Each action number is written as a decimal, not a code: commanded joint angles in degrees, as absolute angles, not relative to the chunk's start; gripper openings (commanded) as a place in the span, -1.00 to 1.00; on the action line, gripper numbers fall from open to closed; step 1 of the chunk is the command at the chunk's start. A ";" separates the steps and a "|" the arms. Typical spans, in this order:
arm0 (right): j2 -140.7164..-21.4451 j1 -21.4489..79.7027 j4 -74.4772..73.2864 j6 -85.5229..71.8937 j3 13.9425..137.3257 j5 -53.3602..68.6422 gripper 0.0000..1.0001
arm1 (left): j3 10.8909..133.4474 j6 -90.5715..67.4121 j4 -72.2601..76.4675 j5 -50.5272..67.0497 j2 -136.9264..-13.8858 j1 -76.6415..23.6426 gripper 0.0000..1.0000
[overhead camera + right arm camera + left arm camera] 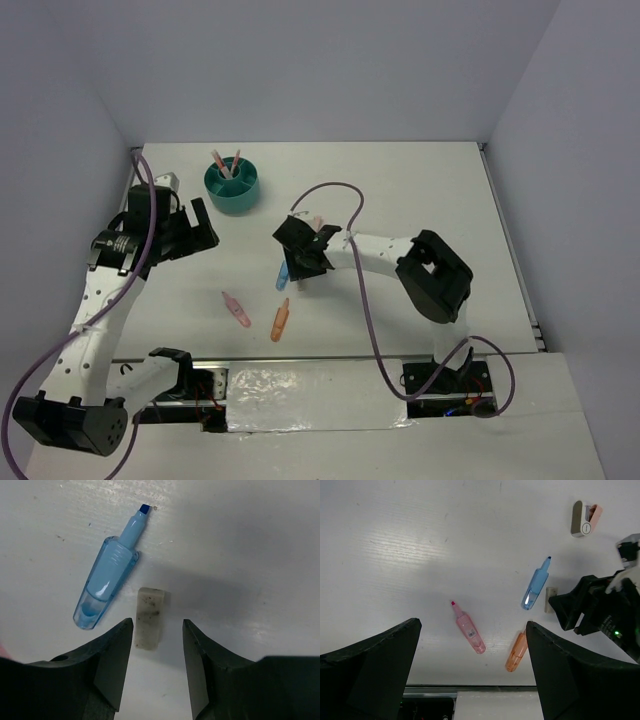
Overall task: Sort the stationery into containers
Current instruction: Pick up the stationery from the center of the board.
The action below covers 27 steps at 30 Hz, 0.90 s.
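A small white eraser (149,617), speckled with dirt, lies flat on the table between the fingers of my right gripper (157,630). The jaws stand apart around it, the left finger close to it and a gap on the right. A blue marker (107,582) lies just left of the eraser. In the top view the right gripper (302,262) points down at the table middle. A pink marker (469,629) and an orange marker (516,652) lie nearer the front. My left gripper (472,625) hangs wide open over the table's left side, holding nothing. The teal container (232,187) holds pink markers.
A small grey-and-pink item (585,519) lies beyond the right gripper. White walls enclose the table on three sides. The table's front edge (470,686) runs just below the pink and orange markers. The left arm (110,290) rises along the left side.
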<state>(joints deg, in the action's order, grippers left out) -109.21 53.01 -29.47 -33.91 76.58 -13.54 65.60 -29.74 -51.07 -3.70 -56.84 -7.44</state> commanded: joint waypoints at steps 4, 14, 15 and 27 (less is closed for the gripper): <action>-112.93 53.44 -27.33 -34.28 78.22 -11.95 0.00 | 71.45 -26.01 -53.44 -2.20 -58.53 -7.65 0.99; -112.51 53.44 -27.86 -35.59 74.63 -11.60 -0.46 | 71.37 -25.84 -51.94 -0.53 -59.94 -7.73 0.99; -112.06 53.44 -27.69 -35.51 74.27 -11.34 -0.64 | 71.54 -25.84 -51.68 -0.44 -60.20 -7.73 0.99; -80.47 50.55 -4.18 -25.49 59.52 9.01 -0.94 | 64.61 -36.72 -23.25 44.91 -62.84 -7.82 0.98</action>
